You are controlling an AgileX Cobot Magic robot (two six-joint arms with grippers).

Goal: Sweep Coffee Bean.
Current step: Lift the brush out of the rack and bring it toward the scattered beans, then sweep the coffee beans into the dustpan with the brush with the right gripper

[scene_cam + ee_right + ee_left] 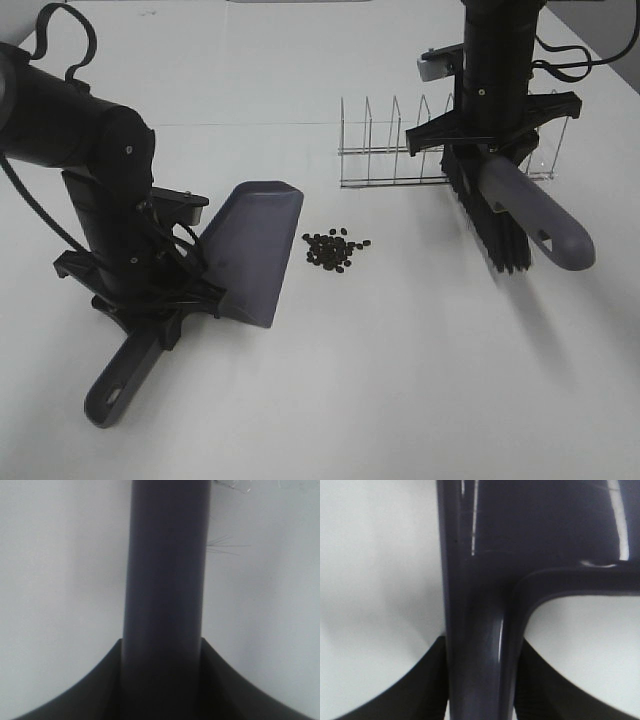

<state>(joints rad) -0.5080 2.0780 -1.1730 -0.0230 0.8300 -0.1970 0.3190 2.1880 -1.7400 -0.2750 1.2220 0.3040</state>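
Exterior high: coffee bean point(335, 250) heaped at 3 o'clock of dustpan point(250, 245), just beside its lip; left gripper point(160, 308) clamped on dustpan handle; right gripper point(490, 150) clamped on brush point(530, 215), at 2 o'clock of heap.
Left wrist: dustpan handle pinched between jaws.
Right wrist: brush handle pinched likewise.

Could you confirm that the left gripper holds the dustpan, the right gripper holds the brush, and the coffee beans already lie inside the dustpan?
Not quite: the exterior high view shows the coffee beans on the table, just outside the mouth of the dustpan. The left gripper does hold the dustpan and the right gripper the brush.
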